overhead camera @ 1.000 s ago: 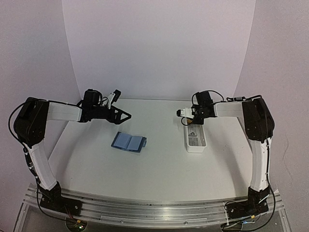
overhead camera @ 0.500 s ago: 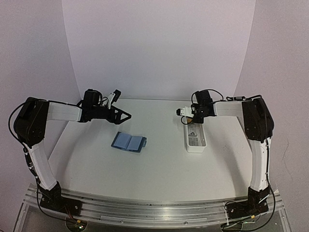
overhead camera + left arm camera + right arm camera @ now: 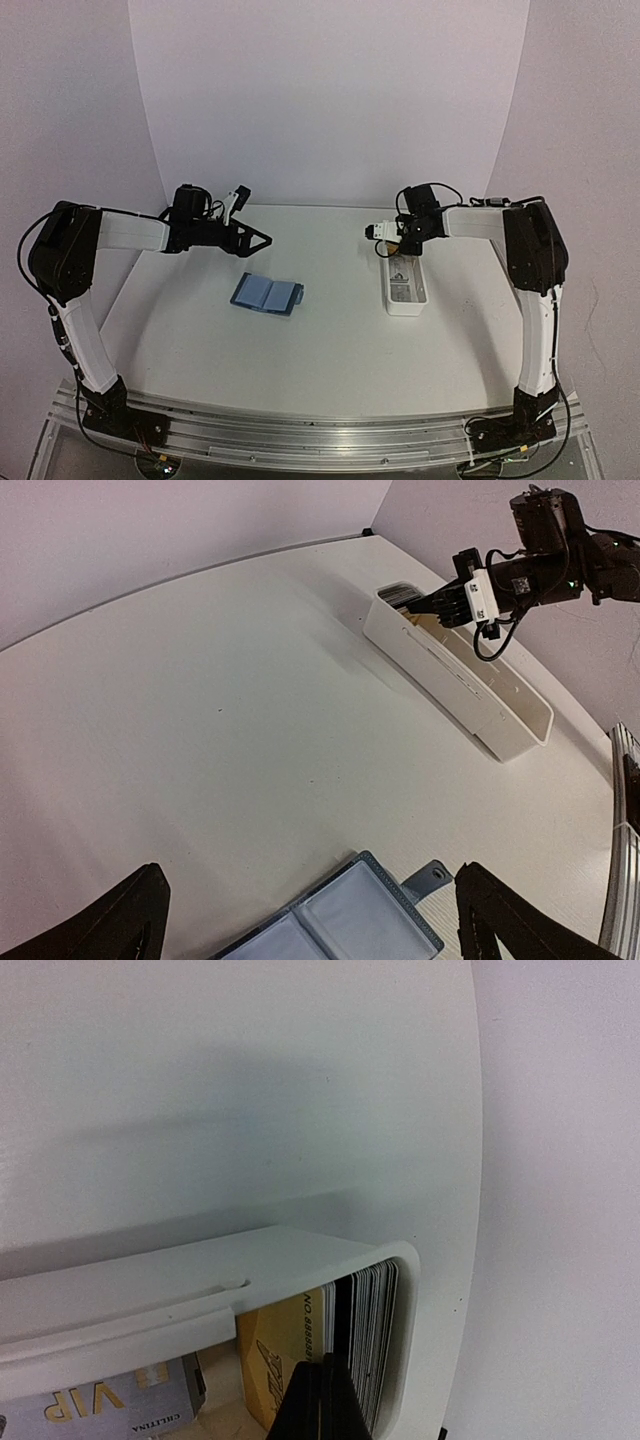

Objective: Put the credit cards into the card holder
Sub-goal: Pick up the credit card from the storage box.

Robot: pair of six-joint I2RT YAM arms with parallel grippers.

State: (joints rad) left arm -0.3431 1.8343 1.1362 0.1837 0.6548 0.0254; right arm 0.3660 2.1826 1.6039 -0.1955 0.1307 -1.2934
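Note:
The blue card holder [image 3: 267,293] lies open on the table left of centre, its pale blue pockets [image 3: 350,925] facing up and its snap tab pointing right. My left gripper [image 3: 262,240] hovers above and behind it, wide open and holding nothing [image 3: 310,932]. The credit cards stand on edge in the far end of a white tray [image 3: 407,300]: a gold card [image 3: 275,1350] in front of a pale stack [image 3: 375,1340]. My right gripper [image 3: 400,255] reaches down into that end, its fingertips [image 3: 322,1380] pinched together on a card edge just behind the gold card.
A grey card marked VIP [image 3: 100,1405] lies further along inside the tray [image 3: 250,1250]. The tray's long wall [image 3: 480,695] runs toward the right arm's base. White backdrop walls close in behind and on both sides.
The right gripper's jaws have closed at the card stack and the wrist has shifted slightly. The left arm and the card holder have not moved.

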